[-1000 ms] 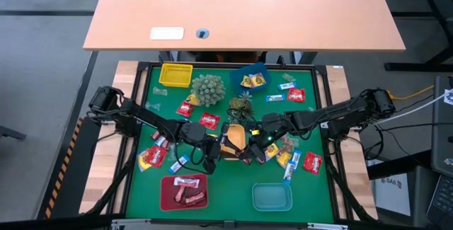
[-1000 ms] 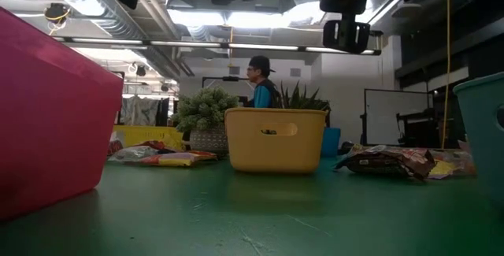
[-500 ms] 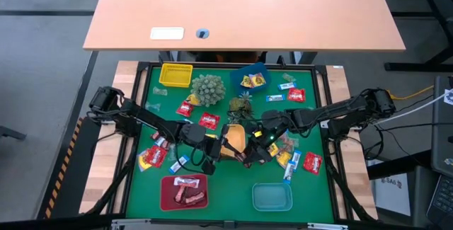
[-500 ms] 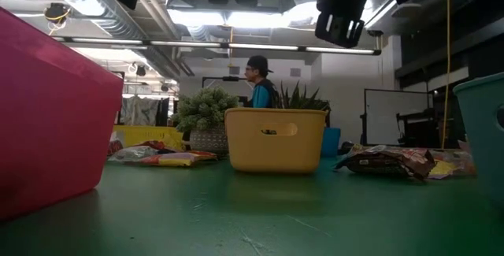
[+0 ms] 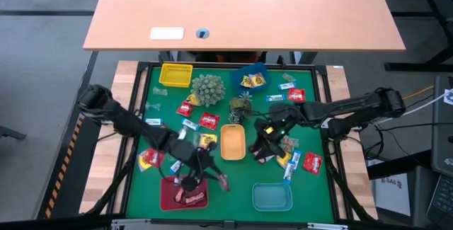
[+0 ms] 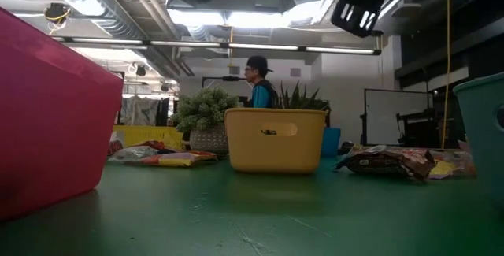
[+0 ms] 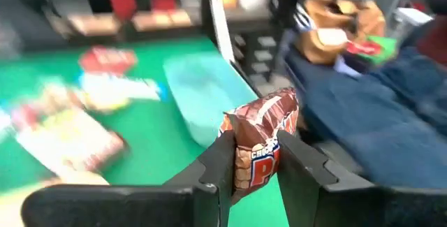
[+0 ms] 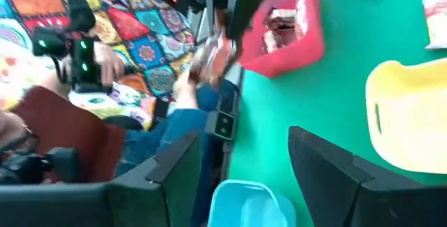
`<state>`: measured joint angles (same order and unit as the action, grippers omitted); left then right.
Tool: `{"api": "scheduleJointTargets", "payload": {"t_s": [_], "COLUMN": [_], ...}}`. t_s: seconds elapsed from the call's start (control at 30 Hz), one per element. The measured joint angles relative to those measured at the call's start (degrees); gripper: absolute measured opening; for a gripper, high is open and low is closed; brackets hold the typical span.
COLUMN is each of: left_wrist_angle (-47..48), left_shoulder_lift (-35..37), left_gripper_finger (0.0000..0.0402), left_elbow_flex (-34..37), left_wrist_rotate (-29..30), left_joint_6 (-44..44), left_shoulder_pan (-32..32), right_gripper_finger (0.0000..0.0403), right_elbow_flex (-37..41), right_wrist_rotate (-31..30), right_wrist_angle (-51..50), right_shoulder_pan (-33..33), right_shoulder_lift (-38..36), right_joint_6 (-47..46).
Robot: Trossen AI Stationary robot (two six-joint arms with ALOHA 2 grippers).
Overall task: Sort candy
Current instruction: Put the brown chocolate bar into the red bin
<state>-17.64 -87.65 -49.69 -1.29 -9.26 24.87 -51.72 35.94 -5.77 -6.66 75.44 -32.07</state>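
Note:
My left gripper [image 7: 255, 167] is shut on a brown-pink wrapped candy [image 7: 264, 137]. In the high view it hangs just right of the red tray [image 5: 170, 196], near the table's front edge. The red tray holds brown-pink sweets. My right gripper [image 8: 244, 160] stands open with nothing between its fingers, above the mat right of the yellow tray [image 5: 233, 142]. More candy lies scattered on the green mat, such as red packs [image 5: 296, 94] and a red one [image 5: 312, 162]. My left gripper pinches the brown-pink candy at its lower half [image 7: 253, 158] between its two fingers. The wrapper's upper end [image 7: 269, 108] sticks out past the fingertips. The fingers slant slightly downward from the table's left and far side. The candy is lifted clear of the mat.
A teal tray [image 5: 272, 196] stands near the front edge, right of the red one. A blue tray [image 5: 249, 78] with sweets, a yellow basket [image 5: 175, 74] and spiky green plants [image 5: 207, 88] stand at the back. In the low view a person shows in the room behind.
My left gripper has gone from beside the yellow tray toward the near edge and the red tray, rolling as it went and keeping the candy. My right gripper has drawn away from the yellow tray toward the table's right and a little up.

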Motion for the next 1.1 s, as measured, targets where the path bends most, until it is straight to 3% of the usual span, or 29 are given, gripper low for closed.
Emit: {"api": "scheduleJointTargets", "payload": {"t_s": [0.27, 0.47, 0.8, 1.1], "left_wrist_angle": [17.99, 25.78, 34.36, 34.81], "left_shoulder_lift": [2.07, 2.07, 2.07, 2.07], "left_gripper_finger": [0.0082, 0.0082, 0.0082, 0.0083], "left_elbow_flex": [0.0, -0.03, -0.04, -0.09], "left_wrist_rotate": [-0.01, 0.27, 0.47, 0.36], "left_joint_6": [-26.16, -39.34, -53.83, -56.78], "left_shoulder_pan": [8.65, 12.32, 10.83, 10.42], "right_gripper_finger": [0.0214, 0.0214, 0.0214, 0.0214], "right_elbow_flex": [0.07, 0.09, 0.09, 0.11], "right_wrist_rotate": [-1.82, -5.62, -11.33, -13.01], "right_wrist_angle": [-12.3, -19.7, -21.34, -21.45], "right_shoulder_pan": [-0.06, -0.04, -0.07, -0.07], "right_shoulder_lift": [-0.48, -0.43, -0.43, -0.41], "right_joint_6": [9.23, 13.03, 14.79, 14.88]}}
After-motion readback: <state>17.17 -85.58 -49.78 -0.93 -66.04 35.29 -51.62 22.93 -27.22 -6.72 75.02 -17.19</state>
